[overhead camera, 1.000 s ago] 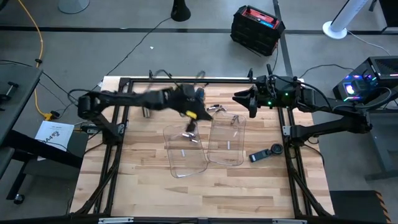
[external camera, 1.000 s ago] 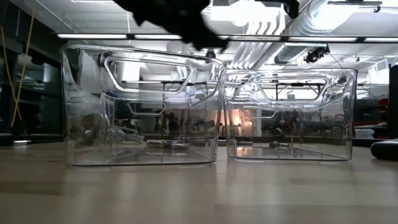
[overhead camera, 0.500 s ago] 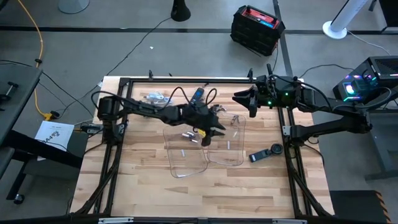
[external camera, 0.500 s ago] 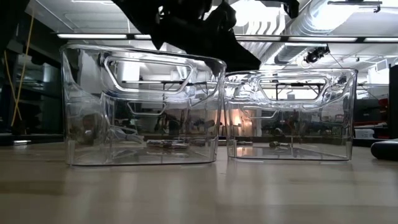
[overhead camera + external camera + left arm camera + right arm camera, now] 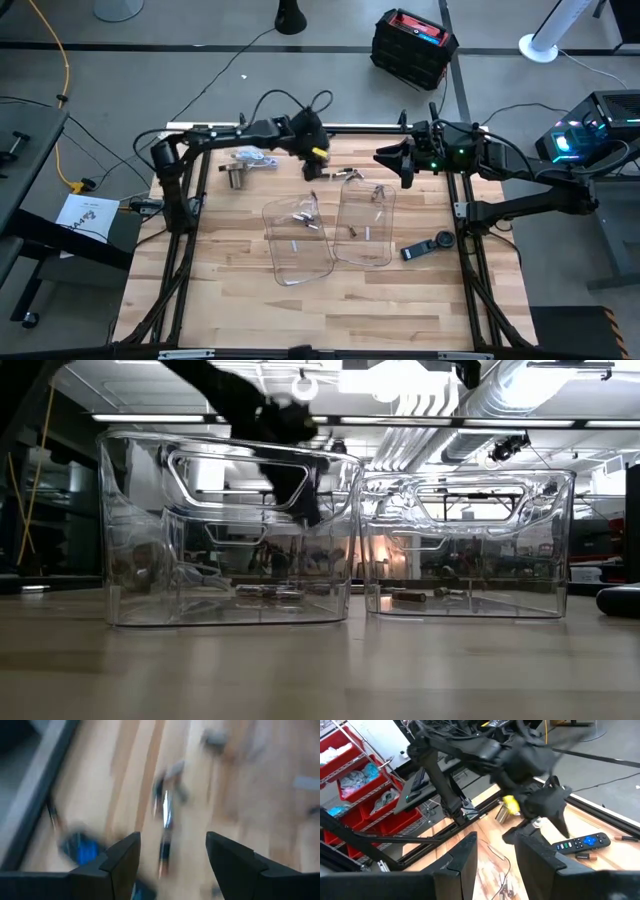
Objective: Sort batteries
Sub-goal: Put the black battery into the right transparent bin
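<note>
High view: left end effector [image 5: 313, 172] open near table's [image 5: 230, 290] far edge.

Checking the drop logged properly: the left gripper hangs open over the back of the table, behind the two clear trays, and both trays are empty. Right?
Not quite: the trays are not empty. The high view shows batteries in the left tray and in the right tray, for instance one light cell. The rest holds: the left gripper hangs open over the back of the table, behind the trays.
</note>
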### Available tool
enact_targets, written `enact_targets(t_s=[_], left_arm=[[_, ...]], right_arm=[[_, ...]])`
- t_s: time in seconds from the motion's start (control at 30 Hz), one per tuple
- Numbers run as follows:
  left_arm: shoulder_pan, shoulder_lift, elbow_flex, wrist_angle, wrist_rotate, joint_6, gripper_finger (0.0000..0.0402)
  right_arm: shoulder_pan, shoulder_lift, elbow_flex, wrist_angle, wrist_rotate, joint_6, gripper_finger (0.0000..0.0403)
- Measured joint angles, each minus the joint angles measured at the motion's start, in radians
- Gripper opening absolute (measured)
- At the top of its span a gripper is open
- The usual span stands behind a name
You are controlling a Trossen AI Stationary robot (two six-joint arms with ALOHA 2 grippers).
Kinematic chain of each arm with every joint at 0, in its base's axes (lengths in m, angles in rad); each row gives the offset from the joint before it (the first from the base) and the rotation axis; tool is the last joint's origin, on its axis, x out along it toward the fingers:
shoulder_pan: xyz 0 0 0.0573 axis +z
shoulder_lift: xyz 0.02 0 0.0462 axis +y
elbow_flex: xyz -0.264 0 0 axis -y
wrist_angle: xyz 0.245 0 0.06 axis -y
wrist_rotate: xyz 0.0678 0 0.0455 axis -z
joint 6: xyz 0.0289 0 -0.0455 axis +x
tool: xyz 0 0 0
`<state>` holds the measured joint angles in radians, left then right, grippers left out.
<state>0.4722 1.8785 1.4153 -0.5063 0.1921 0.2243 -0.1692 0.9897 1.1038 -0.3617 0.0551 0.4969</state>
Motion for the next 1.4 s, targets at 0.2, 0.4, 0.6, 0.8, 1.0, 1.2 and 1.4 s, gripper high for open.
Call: enact_targets(t_s=[0.2,0.4,0.6,0.8,1.0,1.2,1.4], left_arm=[[0.025,0.097,-0.001,-0.034,0.009,0.081,0.0214],[-0.034,0.158,-0.001,0.049,-0.007,0.165,0.0213],[-0.056,0.215,0.001,0.069,-0.222,0.189,0.0213],[-0.056,0.222,0.001,0.079,-0.238,0.197,0.0212],[-0.07,0.222,0.001,0.054,-0.216,0.19,0.0174],[-0.093,0.23,0.001,0.041,-0.168,0.191,0.0116],[-0.116,0.198,0.0,0.033,-0.184,0.15,0.0061]], right_arm=[[-0.001,0.0,0.0,0.004,0.0,0.0,0.0126],[0.0,0.0,0.0,0.007,0.001,0.018,0.0126],[0.0,0.0,0.0,0.007,0.001,0.027,0.0126],[0.0,0.0,0.0,0.007,0.001,0.027,0.0126],[0.0,0.0,0.0,0.007,0.001,0.027,0.0126],[0.0,0.0,0.0,0.007,0.001,0.023,0.0126],[0.0,0.0,0.0,0.0,0.001,0.021,0.0126]])
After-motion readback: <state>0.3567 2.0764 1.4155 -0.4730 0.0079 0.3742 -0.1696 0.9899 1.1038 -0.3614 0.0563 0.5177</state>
